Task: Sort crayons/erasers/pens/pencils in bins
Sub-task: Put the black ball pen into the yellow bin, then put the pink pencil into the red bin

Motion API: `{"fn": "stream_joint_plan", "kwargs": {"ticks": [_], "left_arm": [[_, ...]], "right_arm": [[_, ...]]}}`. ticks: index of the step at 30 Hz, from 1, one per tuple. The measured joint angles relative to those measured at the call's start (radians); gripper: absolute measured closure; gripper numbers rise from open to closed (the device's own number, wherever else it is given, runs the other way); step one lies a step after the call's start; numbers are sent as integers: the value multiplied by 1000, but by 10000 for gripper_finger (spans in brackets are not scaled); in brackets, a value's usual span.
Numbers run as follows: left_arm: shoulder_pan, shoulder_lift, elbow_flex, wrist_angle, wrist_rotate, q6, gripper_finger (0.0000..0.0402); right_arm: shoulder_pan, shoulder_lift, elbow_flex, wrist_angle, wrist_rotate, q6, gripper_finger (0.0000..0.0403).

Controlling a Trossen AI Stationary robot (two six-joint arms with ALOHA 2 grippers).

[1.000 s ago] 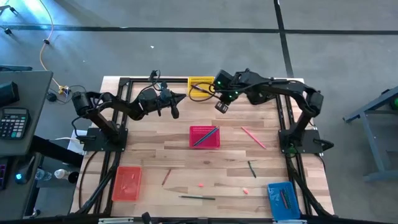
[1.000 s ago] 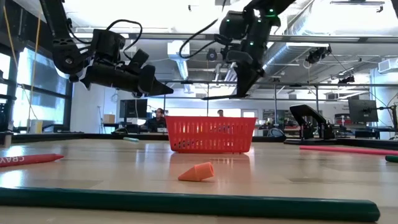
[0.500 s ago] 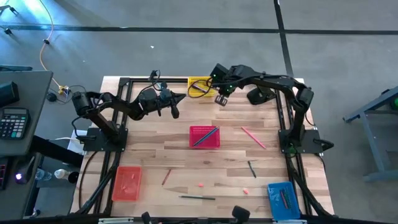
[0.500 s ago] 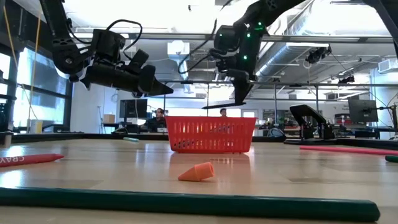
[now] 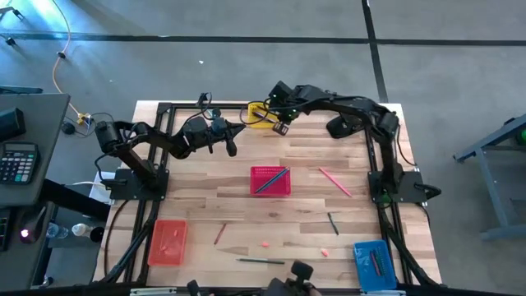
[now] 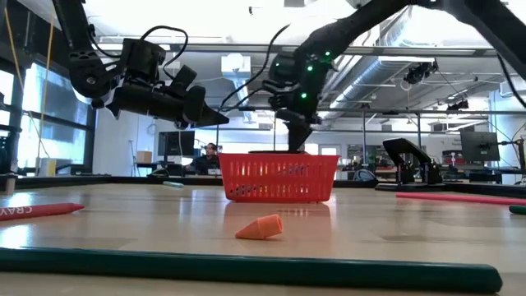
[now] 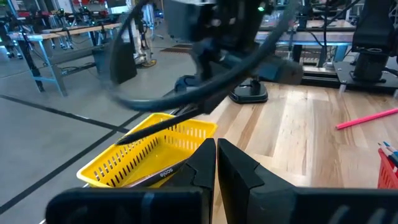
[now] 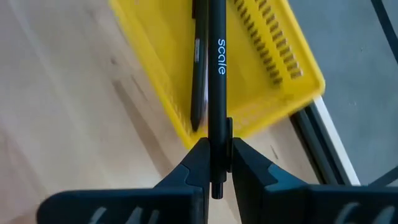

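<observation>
A yellow bin (image 5: 261,108) stands at the table's far edge with one black pen (image 8: 198,87) lying in it. My right gripper (image 5: 280,126) hangs over the bin's right end, shut on a second black pen (image 8: 216,62) printed "scale". My left gripper (image 5: 243,128) is shut on nothing and waits just left of the yellow bin, pointing at it (image 7: 143,155). In the low view the right gripper (image 6: 296,138) shows above the red bin (image 6: 279,178). My right gripper pinches the black pen between its two fingers close to one end (image 8: 217,134); a short stub sticks out behind the fingertips. The fingers come from above, slanting down. The pen is lifted clear and reaches out over the yellow bin (image 8: 292,68).
A red bin (image 5: 270,180) with pencils sits mid-table, an orange-red bin (image 5: 168,242) near left, a blue bin (image 5: 371,259) near right. Loose on the wood: a pink pencil (image 5: 335,182), a dark pencil (image 5: 332,223), a crayon (image 5: 219,234), two erasers (image 5: 266,244), a green pencil (image 5: 261,261).
My right gripper has carried the pen toward the table's far left, over to the yellow bin, and has come down lower. It has stayed shut on the pen throughout.
</observation>
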Motion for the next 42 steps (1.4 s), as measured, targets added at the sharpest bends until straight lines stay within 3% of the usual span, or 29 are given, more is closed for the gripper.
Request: {"fn": "stream_joint_plan", "kwargs": {"ticks": [7, 18, 32, 42], "left_arm": [[0, 0, 0, 0, 0, 0, 394], [1, 0, 0, 0, 0, 0, 394], [-7, 0, 0, -3, 3, -10, 394], [-11, 0, 0, -11, 4, -73, 394]], "right_arm": [[-12, 92, 110, -47, -3, 3, 373], [-18, 118, 120, -57, -15, 33, 370], [-20, 118, 123, -53, -13, 39, 315], [-20, 114, 234, -82, -12, -85, 342]]}}
